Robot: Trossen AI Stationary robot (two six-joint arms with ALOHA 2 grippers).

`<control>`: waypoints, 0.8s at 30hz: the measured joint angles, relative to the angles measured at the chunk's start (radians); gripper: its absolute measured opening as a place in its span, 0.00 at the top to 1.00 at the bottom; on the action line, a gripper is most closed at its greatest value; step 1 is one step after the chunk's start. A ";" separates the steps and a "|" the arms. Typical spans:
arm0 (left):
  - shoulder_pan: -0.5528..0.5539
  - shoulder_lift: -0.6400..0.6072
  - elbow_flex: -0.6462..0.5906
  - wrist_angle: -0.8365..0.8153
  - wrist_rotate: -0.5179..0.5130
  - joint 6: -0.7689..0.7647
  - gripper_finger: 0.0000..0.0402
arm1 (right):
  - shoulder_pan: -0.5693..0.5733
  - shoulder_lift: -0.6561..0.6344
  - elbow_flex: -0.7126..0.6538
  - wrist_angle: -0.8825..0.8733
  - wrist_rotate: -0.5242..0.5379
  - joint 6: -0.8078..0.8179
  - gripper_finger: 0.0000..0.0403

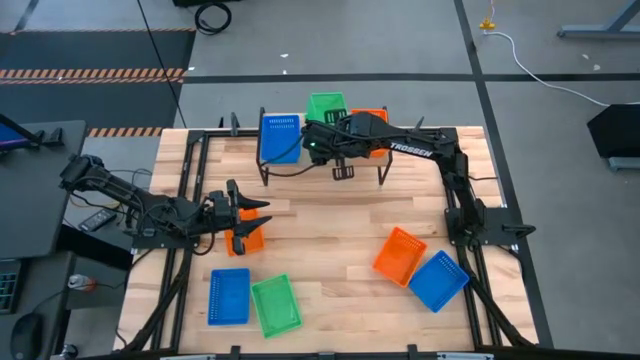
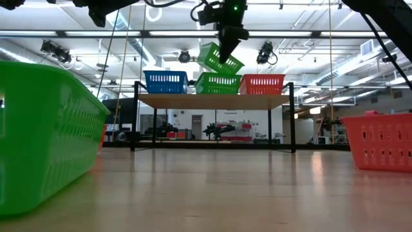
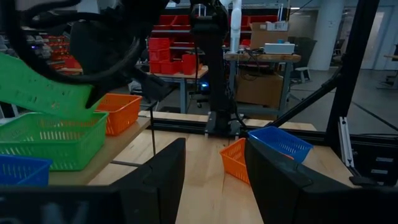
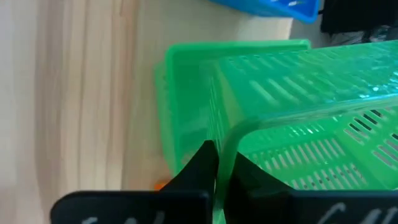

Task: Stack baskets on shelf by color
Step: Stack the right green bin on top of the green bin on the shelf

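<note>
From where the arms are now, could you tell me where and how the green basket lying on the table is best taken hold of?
Grip the thin top rim of the green basket on the table, on a long wall, coming straight down from above. It lies upright with its mouth open, so one finger can probably slip inside. The blue basket crowds one side; the other long wall looks freer. The right gripper holds its tilted green basket by the rim of a short wall.
</note>
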State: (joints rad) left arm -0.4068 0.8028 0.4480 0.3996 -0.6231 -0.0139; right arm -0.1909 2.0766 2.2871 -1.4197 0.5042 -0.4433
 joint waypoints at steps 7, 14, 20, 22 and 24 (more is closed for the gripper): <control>0.000 0.000 0.000 0.000 0.000 0.000 0.57 | 0.000 0.000 0.000 -0.016 -0.033 0.028 0.96; 0.000 0.000 0.000 0.000 0.000 -0.001 0.57 | 0.000 0.000 -0.026 0.019 -0.056 0.029 0.87; 0.000 0.000 0.000 0.000 0.000 -0.001 0.57 | -0.008 0.000 -0.060 0.039 -0.051 0.029 0.80; 0.000 0.000 0.000 0.000 0.000 -0.001 0.57 | -0.008 0.000 -0.061 0.050 -0.038 0.029 0.79; 0.000 0.000 0.000 0.000 0.000 -0.001 0.57 | -0.008 0.000 -0.062 0.056 0.002 0.027 0.79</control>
State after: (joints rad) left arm -0.4068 0.8028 0.4480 0.3996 -0.6231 -0.0151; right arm -0.1986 2.0766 2.2250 -1.3636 0.5060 -0.4164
